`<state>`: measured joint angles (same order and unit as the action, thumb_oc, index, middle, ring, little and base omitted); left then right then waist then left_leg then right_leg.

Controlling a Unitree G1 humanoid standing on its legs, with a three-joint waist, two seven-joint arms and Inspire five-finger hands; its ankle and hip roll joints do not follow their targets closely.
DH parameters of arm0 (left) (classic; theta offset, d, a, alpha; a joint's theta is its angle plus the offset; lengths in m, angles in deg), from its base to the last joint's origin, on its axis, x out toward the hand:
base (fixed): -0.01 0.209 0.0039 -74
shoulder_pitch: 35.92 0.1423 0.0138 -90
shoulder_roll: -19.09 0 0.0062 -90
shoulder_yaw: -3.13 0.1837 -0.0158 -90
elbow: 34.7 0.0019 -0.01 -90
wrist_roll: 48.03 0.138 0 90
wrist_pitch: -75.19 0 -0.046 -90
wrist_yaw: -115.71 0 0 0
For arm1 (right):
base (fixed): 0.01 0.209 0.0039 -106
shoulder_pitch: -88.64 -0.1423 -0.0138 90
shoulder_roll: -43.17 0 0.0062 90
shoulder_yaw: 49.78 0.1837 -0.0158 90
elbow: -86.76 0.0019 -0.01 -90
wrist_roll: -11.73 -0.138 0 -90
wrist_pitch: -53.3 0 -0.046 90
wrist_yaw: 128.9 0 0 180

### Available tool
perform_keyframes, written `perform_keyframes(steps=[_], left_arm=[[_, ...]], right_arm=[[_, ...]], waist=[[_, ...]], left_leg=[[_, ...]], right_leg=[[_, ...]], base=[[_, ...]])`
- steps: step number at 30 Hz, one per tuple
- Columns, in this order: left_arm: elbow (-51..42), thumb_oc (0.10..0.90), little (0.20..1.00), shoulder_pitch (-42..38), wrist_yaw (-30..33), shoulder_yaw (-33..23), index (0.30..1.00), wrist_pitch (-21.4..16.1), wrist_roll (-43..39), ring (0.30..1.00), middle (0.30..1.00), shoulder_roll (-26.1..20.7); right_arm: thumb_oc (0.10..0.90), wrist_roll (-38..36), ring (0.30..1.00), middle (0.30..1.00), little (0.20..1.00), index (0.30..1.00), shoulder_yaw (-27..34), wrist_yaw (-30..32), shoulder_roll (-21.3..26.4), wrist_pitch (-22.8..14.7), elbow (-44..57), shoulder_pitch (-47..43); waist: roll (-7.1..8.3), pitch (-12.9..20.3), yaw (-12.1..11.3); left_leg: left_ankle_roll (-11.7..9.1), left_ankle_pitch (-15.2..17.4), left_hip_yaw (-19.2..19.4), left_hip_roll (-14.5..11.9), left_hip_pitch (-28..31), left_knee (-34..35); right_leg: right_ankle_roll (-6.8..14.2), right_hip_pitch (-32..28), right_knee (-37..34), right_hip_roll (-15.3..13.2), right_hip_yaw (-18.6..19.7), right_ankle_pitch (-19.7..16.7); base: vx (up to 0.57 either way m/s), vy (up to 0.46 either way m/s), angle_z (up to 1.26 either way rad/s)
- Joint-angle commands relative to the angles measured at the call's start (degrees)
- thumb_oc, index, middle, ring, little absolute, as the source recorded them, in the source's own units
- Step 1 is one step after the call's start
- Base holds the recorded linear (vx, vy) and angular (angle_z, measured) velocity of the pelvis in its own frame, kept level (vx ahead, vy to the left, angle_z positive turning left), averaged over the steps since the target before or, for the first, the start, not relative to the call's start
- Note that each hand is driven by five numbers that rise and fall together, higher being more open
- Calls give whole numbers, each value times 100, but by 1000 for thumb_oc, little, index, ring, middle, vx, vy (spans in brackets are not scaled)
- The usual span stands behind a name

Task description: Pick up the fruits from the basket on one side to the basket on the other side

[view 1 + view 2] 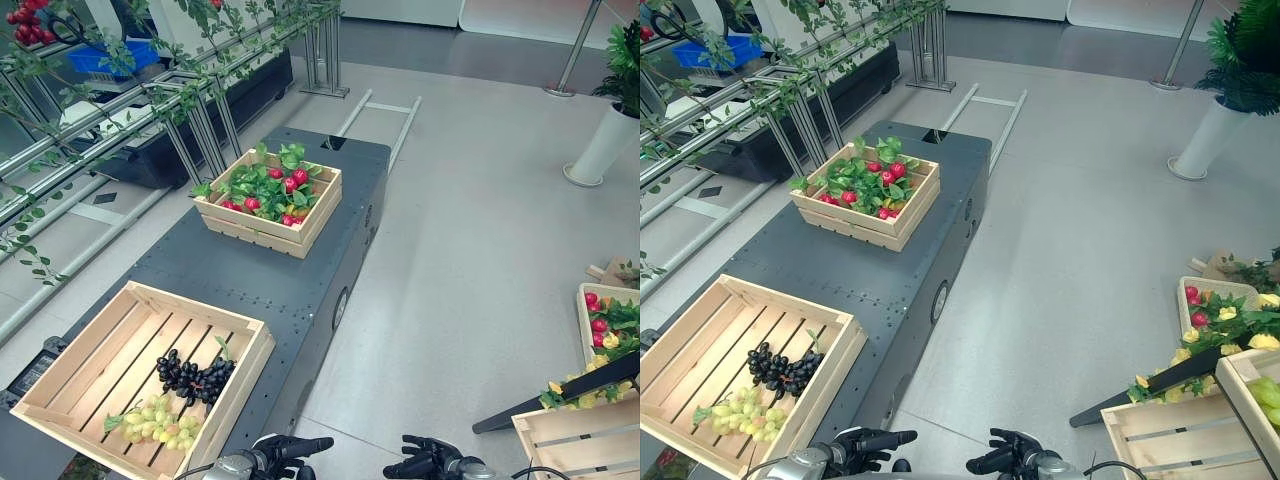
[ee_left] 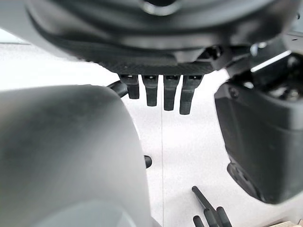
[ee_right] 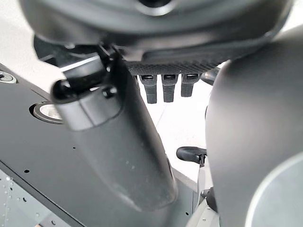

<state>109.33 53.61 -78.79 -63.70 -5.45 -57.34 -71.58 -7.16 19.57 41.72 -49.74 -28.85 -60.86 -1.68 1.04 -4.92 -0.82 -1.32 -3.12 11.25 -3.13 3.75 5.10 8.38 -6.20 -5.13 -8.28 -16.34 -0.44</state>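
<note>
so both baskets sat on the dark grey counter (image 1: 260, 280). the near basket (image 1: 200, 305) was a wide slatted wooden crate at the robot's end, over on its left, and it had two bunches lying on the slats at its near right corner: black grapes (image 1: 193, 377) and, just in front of them and touching, green grapes (image 1: 155, 425). the far basket (image 1: 255, 232) was a smaller wooden crate further up the counter, well apart from the near one, packed with red fruits (image 1: 299, 177) tucked in among green leaves (image 1: 265, 185).

the left robot hand (image 1: 285, 447) and the right robot hand (image 1: 420, 458) were both down at the bottom edge of the head view, off the right side of the counter over the floor (image 1: 470, 220), pointing toward each other with a gap between them. neither one was near a basket. in the left wrist view the fingers (image 2: 151, 92) hung out straight in a row with nothing in them, and in the right wrist view the fingers (image 3: 168, 90) looked the same, straight and loose, gripping nothing.

off to the robot's right on the floor there was a bare wooden crate (image 1: 560, 440), and beside it another crate (image 1: 583, 320) with red and yellow fruit and leaves. a white planter (image 1: 605, 140) stood further back on that side, and a metal frame with leafy vines (image 1: 150, 100) ran along the left of the counter
</note>
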Motion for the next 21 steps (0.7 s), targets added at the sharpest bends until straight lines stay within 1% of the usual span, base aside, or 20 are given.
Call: perform_keyframes(steps=[1, 5, 8, 10, 11, 12, 14, 17, 18, 19, 21], left_arm=[[178, 800, 900, -515, 30, 90, 900, -218, -107, 900, 900, 86], [153, 800, 900, -519, -107, 95, 900, -74, -76, 900, 900, 85], [150, 800, 900, -517, -233, 155, 900, -128, 8, 900, 900, 71], [92, 800, 900, -549, -284, 199, 900, -243, 21, 900, 900, 52], [48, 800, 900, -559, -330, 211, 900, -224, 14, 900, 900, 42], [-17, 800, 900, -575, -443, 234, 900, -205, 26, 900, 900, 32], [-257, 800, 900, -633, -651, 314, 900, -284, 60, 900, 900, -2], [-501, 800, 900, -673, -766, 364, 900, -327, -1, 900, 900, -60], [-673, 800, 900, -690, -735, 401, 900, -384, 101, 900, 900, -105], [-758, 800, 900, -698, -717, 431, 900, -382, 116, 900, 900, -130], [-1025, 800, 900, -727, -692, 506, 900, -257, 84, 900, 900, -213]], right_arm=[[800, -245, 900, 900, 900, 900, -63, 157, 91, -68, 94, -248], [800, -245, 900, 900, 900, 900, -75, 160, 116, -43, 122, -268], [800, -257, 900, 900, 900, 900, -98, 157, 131, -34, 124, -293], [800, -252, 900, 900, 900, 900, -121, 146, 134, -24, 111, -312], [800, -251, 900, 900, 900, 900, -131, 141, 136, -24, 103, -318], [800, -242, 900, 900, 900, 900, -138, 134, 136, -18, 100, -322], [800, -186, 900, 900, 900, 900, -155, 107, 128, 19, 101, -327], [800, -92, 900, 900, 900, 900, -187, 48, 140, 35, 130, -305], [800, -24, 900, 900, 900, 900, -213, -19, 155, 35, 156, -288], [800, 3, 900, 900, 900, 900, -227, -46, 159, 39, 175, -283], [800, -19, 900, 900, 900, 900, -295, -66, 198, 45, 247, -296]], waist=[[-62, 61, -31], [-58, 40, -42], [-61, 29, -45], [-59, 35, -42], [-59, 36, -42], [-59, 37, -40], [-57, 50, -37], [-53, 63, -41], [-48, 67, -53], [-44, 69, -59], [-20, 91, -98]], left_leg=[[-81, 378, -106, -2, 210, -10], [-98, 370, -115, -21, 205, -10], [-111, 365, -106, -36, 210, -10], [-119, 367, -100, -44, 220, -10], [-122, 366, -95, -48, 225, -10], [-123, 366, -84, -54, 234, -10], [-125, 366, -57, -56, 261, -10], [-125, 364, -36, -58, 285, -10], [-130, 352, -32, -67, 305, -10], [-132, 347, -35, -71, 312, -10], [-154, 310, -63, -95, 308, -10]], right_leg=[[-38, 209, 55, -12, 219, -199], [-53, 196, 38, 10, 221, -190], [-60, 181, 30, 21, 208, -186], [-62, 167, 24, 33, 205, -175], [-64, 161, 23, 36, 201, -172], [-69, 150, 22, 40, 194, -167], [-74, 121, 18, 51, 180, -153], [-80, 101, 19, 68, 161, -133], [-85, 81, 19, 78, 145, -124], [-87, 72, 14, 85, 142, -122], [-108, 62, 13, 141, 136, -91]], base=[[0, 0, 0], [0, 0, 0], [0, 0, 0], [0, 0, 0], [0, 0, 0], [0, 0, 0], [29, -32, 0], [19, -50, 0], [24, -82, 0], [30, -139, 0], [19, -198, 0]])
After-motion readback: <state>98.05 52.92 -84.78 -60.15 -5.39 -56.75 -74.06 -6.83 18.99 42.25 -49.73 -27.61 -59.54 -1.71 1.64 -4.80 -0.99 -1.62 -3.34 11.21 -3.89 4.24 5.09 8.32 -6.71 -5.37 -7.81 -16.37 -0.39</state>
